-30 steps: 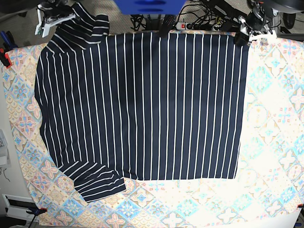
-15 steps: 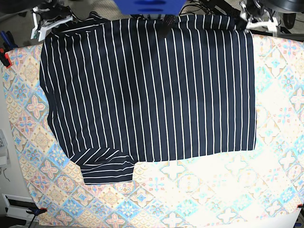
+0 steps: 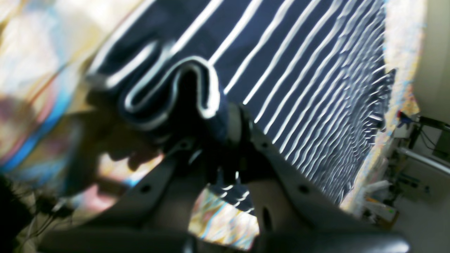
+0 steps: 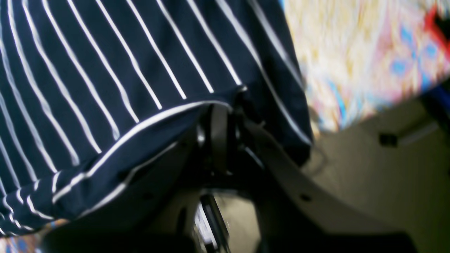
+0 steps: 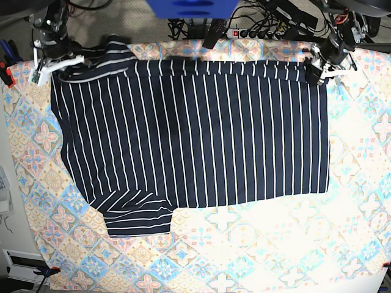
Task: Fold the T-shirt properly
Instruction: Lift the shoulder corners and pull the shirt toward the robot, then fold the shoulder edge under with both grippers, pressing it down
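Lying spread across the patterned cloth (image 5: 256, 244) covering the worktop, near edge flat, one sleeve (image 5: 137, 217) creasing at the near corner: the T-shirt (image 5: 195, 134), dark with thin white stripes. Showing no crosswise or lengthwise fold yet through the body; sleeves not tucked in, so most of the folding judged as remaining. Further back, curling over as a narrow band along the far edge (image 5: 244, 68), looking like the very start of a fold being brought toward the near side. At the far corners, gripping that edge on both sides: the left hand (image 5: 317, 66) clenching a bunched wad of striped fabric, seen looping over its fingers (image 3: 232, 123) in the wrist view; the right hand (image 5: 52, 61) pinching the hem by the far sleeve, fabric draping over its fingers (image 4: 218, 133). Both wrist views blurring, so exact bite on the cloth hard to judge. Likely needing next: carrying the held edge forward evenly, keeping both corners level to avoid a skewed fold.
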Available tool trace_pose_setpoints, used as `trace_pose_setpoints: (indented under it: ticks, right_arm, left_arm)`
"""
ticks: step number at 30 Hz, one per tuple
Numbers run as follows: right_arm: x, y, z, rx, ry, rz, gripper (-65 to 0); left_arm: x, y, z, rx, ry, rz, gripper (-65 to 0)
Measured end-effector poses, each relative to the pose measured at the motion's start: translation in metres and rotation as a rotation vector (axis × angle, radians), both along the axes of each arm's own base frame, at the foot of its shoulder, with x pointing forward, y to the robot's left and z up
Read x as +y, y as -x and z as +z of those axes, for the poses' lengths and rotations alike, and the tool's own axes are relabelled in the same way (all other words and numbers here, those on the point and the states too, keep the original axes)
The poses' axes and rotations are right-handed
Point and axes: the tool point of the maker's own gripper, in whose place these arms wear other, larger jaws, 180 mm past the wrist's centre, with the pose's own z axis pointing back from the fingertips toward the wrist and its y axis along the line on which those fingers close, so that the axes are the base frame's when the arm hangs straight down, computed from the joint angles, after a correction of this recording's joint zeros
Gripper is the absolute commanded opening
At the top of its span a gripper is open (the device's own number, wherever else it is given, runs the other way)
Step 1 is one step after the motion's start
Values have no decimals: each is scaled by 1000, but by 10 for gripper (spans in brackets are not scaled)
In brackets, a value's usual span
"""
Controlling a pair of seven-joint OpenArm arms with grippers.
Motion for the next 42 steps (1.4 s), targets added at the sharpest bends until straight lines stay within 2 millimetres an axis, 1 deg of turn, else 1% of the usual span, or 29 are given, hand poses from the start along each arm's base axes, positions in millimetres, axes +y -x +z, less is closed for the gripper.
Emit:
trace_pose_setpoints:
  ticks: [2, 8, 10, 12, 15, 18, 20, 23, 25, 27, 30, 33, 35, 36, 37, 39, 41, 42]
  right_arm:
    - [1, -14, 4, -32, -3, -1, -650]
    - [1, -53, 20, -128, -8, -1, -650]
    - [1, -65, 26, -159, -9, 0, -650]
    - [4, -75, 27, -151, -24, 3, -650]
    - [6, -86, 19, -124, -60, -3, -650]
    - [5, -98, 14, -131, -81, -13, -650]
    - [4, -102, 8, -122, -91, -26, -650]
    - [11, -112, -2, -109, -115, -14, -650]
    - [14, -120, -8, -111, -138, -16, -650]
    - [12, -122, -17, -92, -149, -33, -650]
    - [21, -126, -31, -58, -166, -17, -650]
    - [33, -133, -33, -57, -183, 9, -650]
    - [33, -135, -32, -65, -182, 11, -626]
    - [33, -135, -31, -64, -181, 12, -606]
    - [33, -132, -33, -58, -180, 12, -582]
    - [31, -128, -35, -48, -176, 7, -544]
    - [30, -125, -37, -38, -177, 5, -523]
    - [30, -124, -36, -42, -175, 4, -519]
  left_arm:
    - [0, -7, 2, -13, -1, 1, -650]
    - [0, -44, 17, -97, -2, 3, -650]
    - [1, -50, 20, -110, -4, 3, -650]
    - [1, -54, 21, -120, -3, 4, -650]
    - [2, -55, 16, -112, 7, 12, -650]
    - [3, -55, 5, -92, 26, 29, -650]
    - [6, -54, -3, -76, 37, 47, -650]
    - [11, -55, -12, -66, 41, 85, -650]
    - [15, -60, -10, -71, 30, 84, -650]
    - [20, -69, -4, -93, 19, 80, -650]
    - [23, -85, 4, -125, 1, 76, -650]
    - [25, -87, 3, -106, -43, 51, -650]
    - [25, -86, 2, -102, -46, 50, -650]
    - [25, -84, 1, -98, -47, 50, -641]
    - [24, -84, 1, -97, -47, 48, -614]
    - [21, -82, -2, -88, -35, 41, -531]
    - [18, -76, -5, -71, -25, 31, -450]
    - [19, -74, -6, -62, -31, 30, -422]
